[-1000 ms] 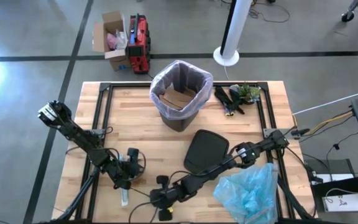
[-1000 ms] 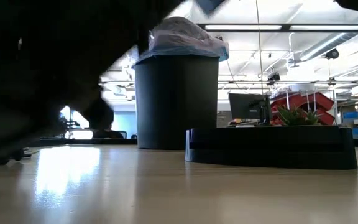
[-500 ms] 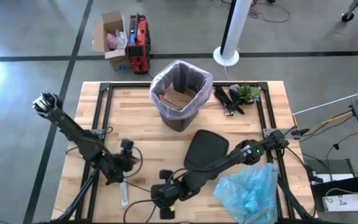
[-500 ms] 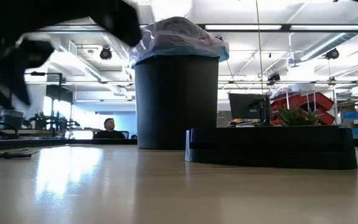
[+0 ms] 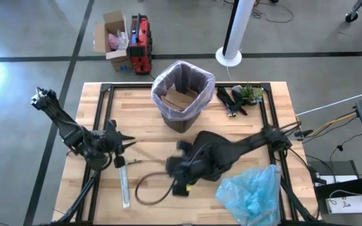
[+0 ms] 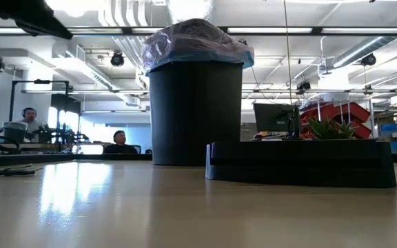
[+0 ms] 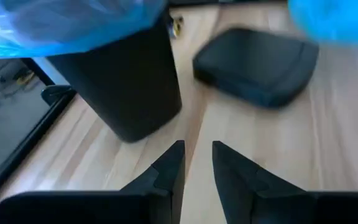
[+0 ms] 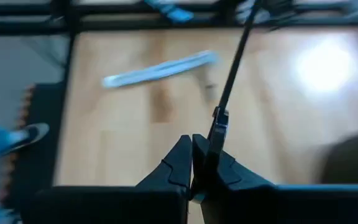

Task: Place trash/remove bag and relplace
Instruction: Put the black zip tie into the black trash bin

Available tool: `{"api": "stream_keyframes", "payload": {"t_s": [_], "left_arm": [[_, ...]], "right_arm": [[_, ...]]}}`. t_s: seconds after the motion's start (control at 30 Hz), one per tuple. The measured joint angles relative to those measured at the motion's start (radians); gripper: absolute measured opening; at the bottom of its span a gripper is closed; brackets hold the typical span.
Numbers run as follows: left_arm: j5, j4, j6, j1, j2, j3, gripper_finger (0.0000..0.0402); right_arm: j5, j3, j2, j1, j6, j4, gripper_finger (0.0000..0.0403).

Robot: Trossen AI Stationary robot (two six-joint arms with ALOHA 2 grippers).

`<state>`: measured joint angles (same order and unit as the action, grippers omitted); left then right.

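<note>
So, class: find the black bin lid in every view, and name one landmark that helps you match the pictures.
High view: lid at table centre, partly under the right arm.
Low view: lid right of centre, edge-on.
Left wrist view: lid flat on the wood beyond the left gripper.
Right wrist view: cannot tell.
Shared landmark: the black bin, beside the lid.

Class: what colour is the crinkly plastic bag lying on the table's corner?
Light blue crinkly plastic bag; clearest in the high view.
</note>
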<state>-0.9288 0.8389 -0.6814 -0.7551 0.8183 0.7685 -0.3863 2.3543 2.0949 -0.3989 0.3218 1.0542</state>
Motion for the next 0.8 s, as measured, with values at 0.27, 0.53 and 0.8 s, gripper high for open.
{"api": "stream_keyframes", "payload": {"t_s": [0.27,0.53,0.8], "left_arm": [[-0.004,-0.158,-0.035,-0.001,0.014,-0.015,0.0067],[0.030,-0.223,-0.036,-0.001,0.056,-0.012,0.0078],[0.078,-0.225,-0.060,-0.003,0.062,-0.011,0.0081]], "right_arm": [[-0.319,0.000,-0.152,0.144,0.086,0.026,0.0000],[-0.373,-0.001,-0.164,0.338,0.345,0.038,0.0000],[-0.279,-0.005,-0.117,0.444,0.406,0.070,0.0045]]}}
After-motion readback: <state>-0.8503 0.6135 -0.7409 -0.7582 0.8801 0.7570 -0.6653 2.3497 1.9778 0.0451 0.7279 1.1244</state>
